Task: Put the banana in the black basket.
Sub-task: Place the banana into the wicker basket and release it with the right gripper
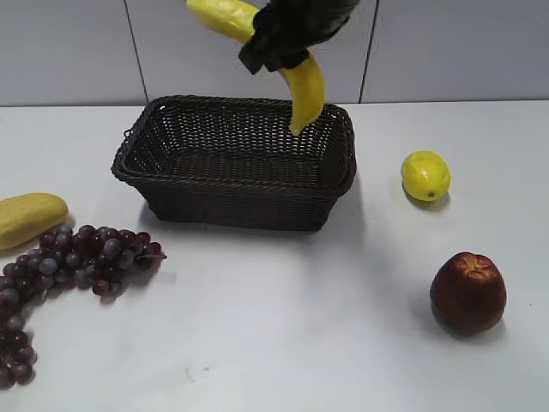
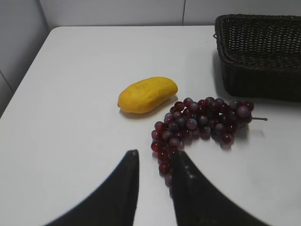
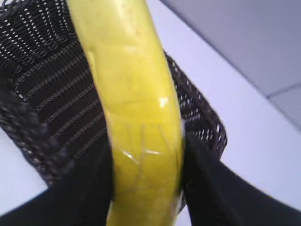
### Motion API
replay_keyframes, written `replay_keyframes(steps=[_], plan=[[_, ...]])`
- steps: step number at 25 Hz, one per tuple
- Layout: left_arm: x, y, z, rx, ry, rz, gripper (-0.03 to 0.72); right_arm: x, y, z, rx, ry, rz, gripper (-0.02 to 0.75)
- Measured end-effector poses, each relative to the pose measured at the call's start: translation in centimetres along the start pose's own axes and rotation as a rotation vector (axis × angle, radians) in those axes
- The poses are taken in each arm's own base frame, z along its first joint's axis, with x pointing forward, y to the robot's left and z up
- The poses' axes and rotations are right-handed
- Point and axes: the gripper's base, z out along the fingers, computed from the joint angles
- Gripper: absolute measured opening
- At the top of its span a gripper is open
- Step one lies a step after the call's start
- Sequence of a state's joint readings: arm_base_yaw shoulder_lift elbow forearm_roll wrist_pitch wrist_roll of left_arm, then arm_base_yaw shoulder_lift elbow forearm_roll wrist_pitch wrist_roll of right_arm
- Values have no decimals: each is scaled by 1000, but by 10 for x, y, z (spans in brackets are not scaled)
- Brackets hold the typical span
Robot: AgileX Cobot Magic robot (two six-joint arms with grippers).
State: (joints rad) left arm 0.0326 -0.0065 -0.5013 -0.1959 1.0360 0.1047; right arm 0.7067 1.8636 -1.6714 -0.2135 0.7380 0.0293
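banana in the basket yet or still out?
Out. The right gripper holds the banana in the air above the black basket; its lower tip hangs over the far rim, and the basket's interior looks empty.

the black basket (image 1: 232,163) sits at the table's (image 1: 283,343) back centre, with the banana (image 1: 304,86) above its right rear corner. the grapes (image 1: 77,266) and oblong fruit (image 1: 30,219) lie front-left of it. the lemon (image 1: 425,175) lies right, the apple (image 1: 467,292) nearer the front.

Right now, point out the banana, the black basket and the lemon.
banana (image 1: 305,86), exterior view, lower half below the gripper.
black basket (image 1: 240,202), exterior view, near side wall.
lemon (image 1: 425,174), exterior view, middle of the fruit.
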Motion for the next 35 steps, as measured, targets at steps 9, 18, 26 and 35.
replay_keyframes(steps=[9,18,26,35], plan=[[0,0,0,0,0,0,237,5,9,74,-3,-67,-700,322],[0,0,0,2,0,1,237,27,15,114,-44,14,-750,322],[0,0,0,2,0,1,237,26,15,118,-27,-12,-776,610],[0,0,0,2,0,1,237,14,6,92,-7,-27,-615,621]])
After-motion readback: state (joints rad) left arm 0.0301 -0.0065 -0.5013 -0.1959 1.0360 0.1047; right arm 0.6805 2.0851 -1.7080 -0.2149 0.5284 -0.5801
